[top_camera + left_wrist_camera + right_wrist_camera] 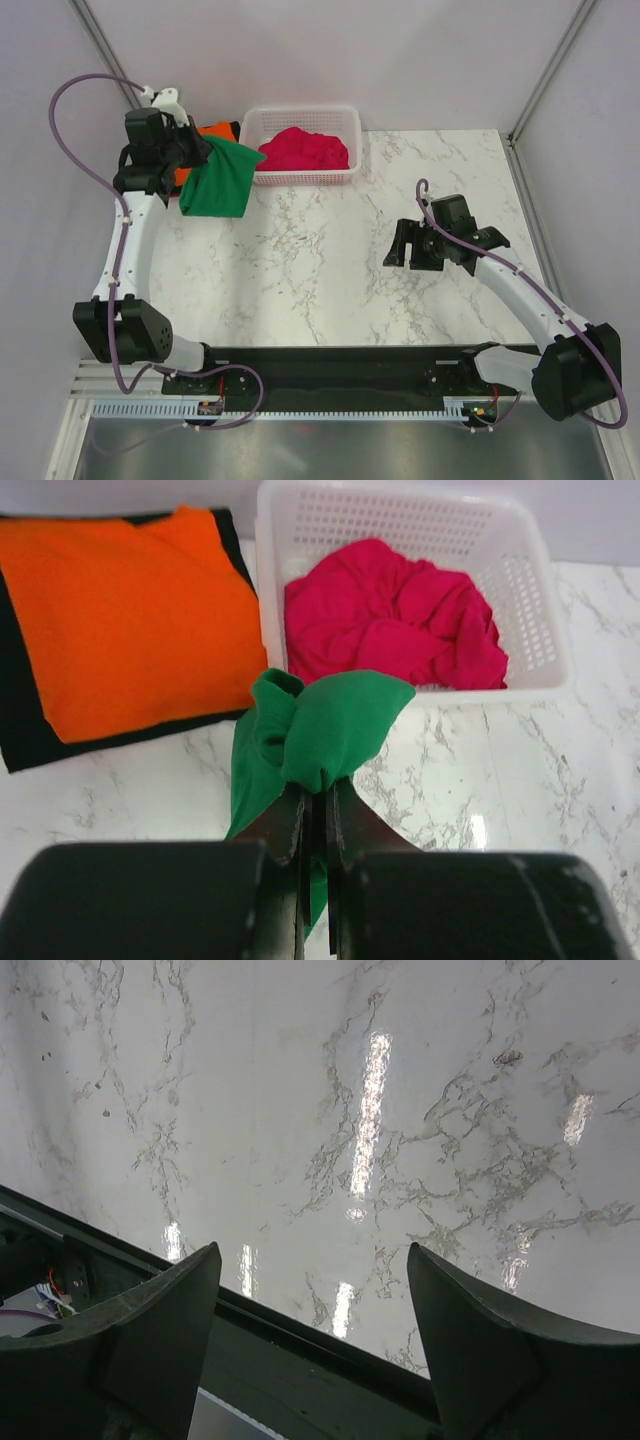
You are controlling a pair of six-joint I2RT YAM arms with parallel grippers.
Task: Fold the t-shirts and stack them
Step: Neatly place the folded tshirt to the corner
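My left gripper (pixel 196 152) is shut on a bright green t-shirt (pixel 218 180) and holds it in the air at the table's back left, the cloth hanging in folds; in the left wrist view the green t-shirt (pixel 320 735) is pinched between my fingers (pixel 290 825). Behind it lies a folded orange t-shirt (pixel 130 610) on top of a black one (pixel 20 735). A magenta-pink t-shirt (pixel 303 149) lies crumpled in the white basket (pixel 300 176). My right gripper (pixel 408 247) is open and empty above the table's right middle.
The white lattice basket (pixel 530 590) stands at the table's back, right of the folded stack. Bare marble table (pixel 300 270) lies between the arms. A black base rail (pixel 300 1355) runs along the near edge. Grey walls close in at the left and right.
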